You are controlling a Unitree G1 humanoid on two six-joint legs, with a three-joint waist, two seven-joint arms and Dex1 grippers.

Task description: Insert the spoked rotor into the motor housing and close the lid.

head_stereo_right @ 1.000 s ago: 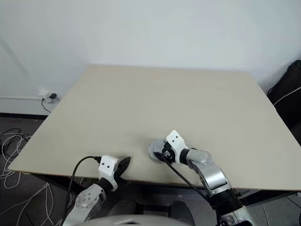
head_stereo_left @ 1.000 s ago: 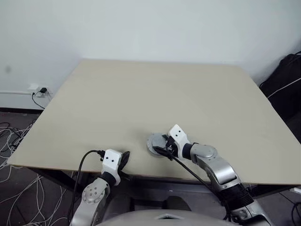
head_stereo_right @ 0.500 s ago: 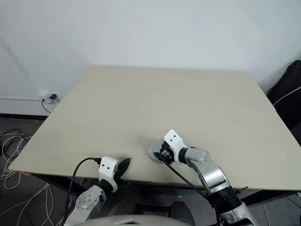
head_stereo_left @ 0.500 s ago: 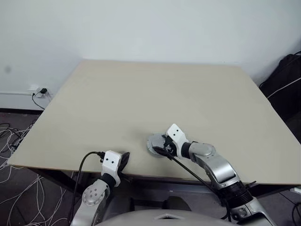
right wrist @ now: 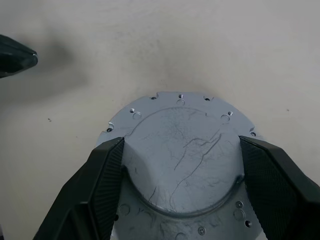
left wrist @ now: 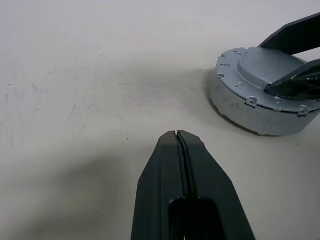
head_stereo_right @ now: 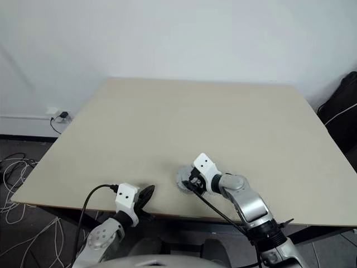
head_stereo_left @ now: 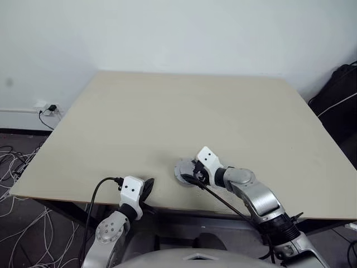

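Near the beige surface's (head_stereo_left: 167, 123) front edge, right jaws (right wrist: 181, 165) straddle the flat grey metal lid (right wrist: 182, 150), gripping its raised hub; left jaws (left wrist: 179, 137) shut, empty.

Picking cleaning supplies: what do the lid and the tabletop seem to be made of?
The lid looks like bare grey metal, matte, with fine scratches and small screw holes around its flange. The table looks like beige laminate or painted board, smooth and matte, faintly scuffed; which one is unclear.

Beige table (head_stereo_left: 184, 117), closed grey motor housing (left wrist: 260, 95) near its front edge
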